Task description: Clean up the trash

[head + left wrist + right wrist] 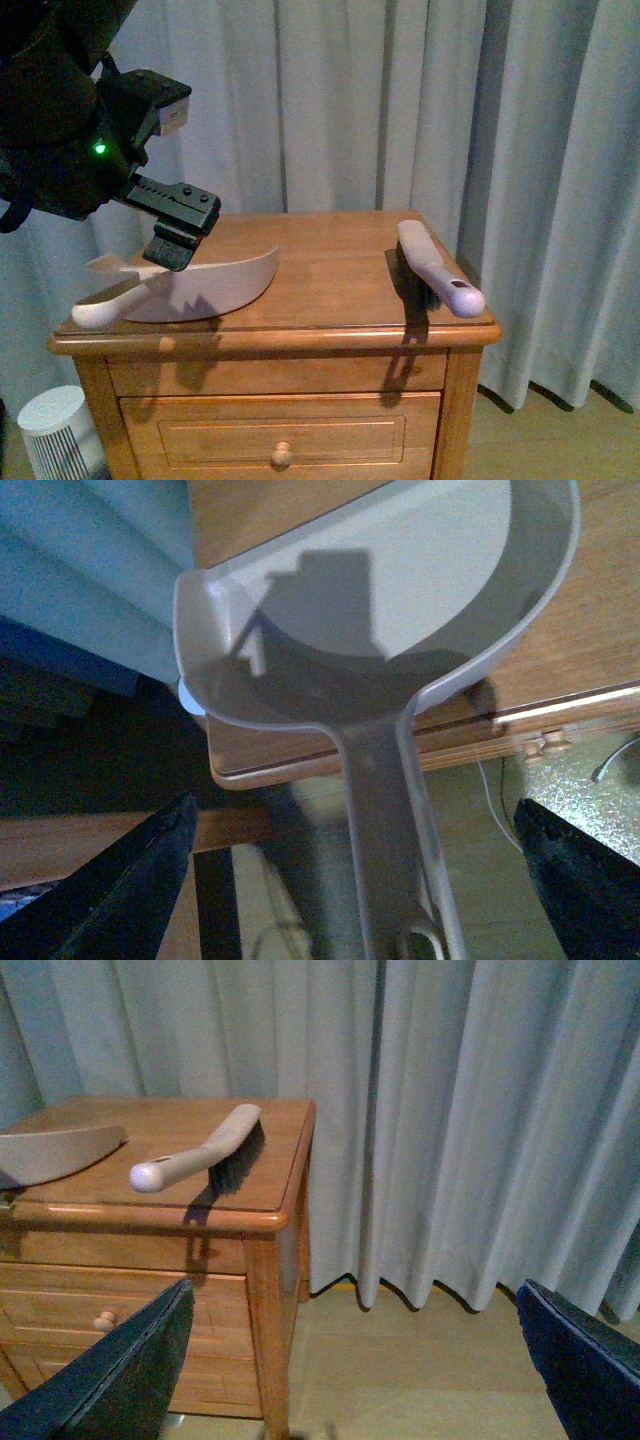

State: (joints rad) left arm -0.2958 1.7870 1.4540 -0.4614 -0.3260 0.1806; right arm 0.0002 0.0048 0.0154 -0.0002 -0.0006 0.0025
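Observation:
The trash is out of view in all three views. A beige-pink dustpan [215, 285] lies on the left of the wooden nightstand [330, 255], its handle [105, 305] sticking out over the left front edge. My left gripper [168, 258] hangs open just above that handle. In the left wrist view the handle [395, 830] runs between the spread fingers [130, 880] without touching them, and the pan [400, 570] holds nothing. My right gripper [350, 1380] is open off the nightstand's right side, held back in front and higher than its top. The dustpan's tip [50, 1155] shows there too.
A hand brush [435, 265] with a pale handle and dark bristles lies on the nightstand's right side, also seen as brush [200, 1150]. Grey curtains [350, 100] hang behind. A white ribbed appliance [55, 430] stands on the floor at left. The drawer knob [282, 455] faces front.

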